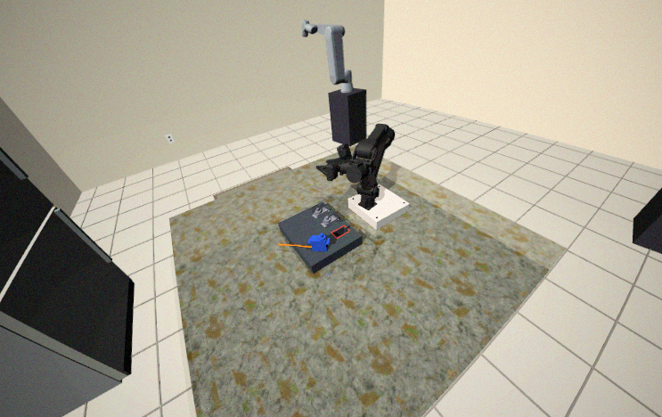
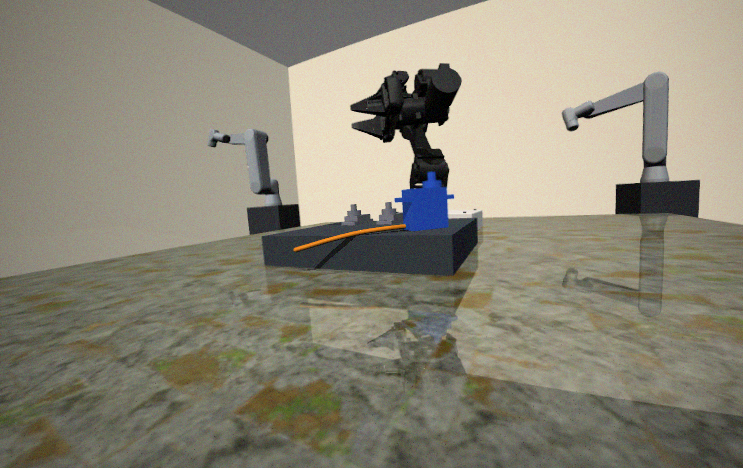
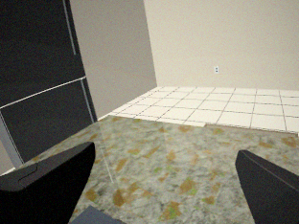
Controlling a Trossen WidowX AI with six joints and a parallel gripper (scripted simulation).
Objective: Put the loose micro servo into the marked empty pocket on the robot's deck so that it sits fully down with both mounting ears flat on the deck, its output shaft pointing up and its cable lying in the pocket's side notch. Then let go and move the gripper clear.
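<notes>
The loose blue micro servo (image 1: 318, 243) (image 2: 426, 209) stands upright on the dark deck (image 1: 298, 224) (image 2: 408, 253) (image 3: 97, 217), its output shaft pointing up, beside the pocket. Its orange cable (image 1: 294, 245) (image 2: 351, 232) sticks out past the deck's edge. The red-outlined pocket (image 1: 339, 233) is empty; it is hidden in the exterior view. My gripper (image 1: 329, 157) (image 2: 352, 116) (image 3: 166, 154) is open and empty, high above the deck and away from the servo, pointing roughly level. The servo is not in the wrist view.
Two grey servo shapes (image 1: 320, 211) (image 2: 387, 215) stand on the deck beside the pocket. The arm's white base (image 1: 389, 207) is behind the deck. Grey arms on dark pedestals (image 1: 347, 116) (image 2: 659, 199) stand farther back. A dark cabinet (image 1: 78, 290) (image 3: 48, 124) is to the left.
</notes>
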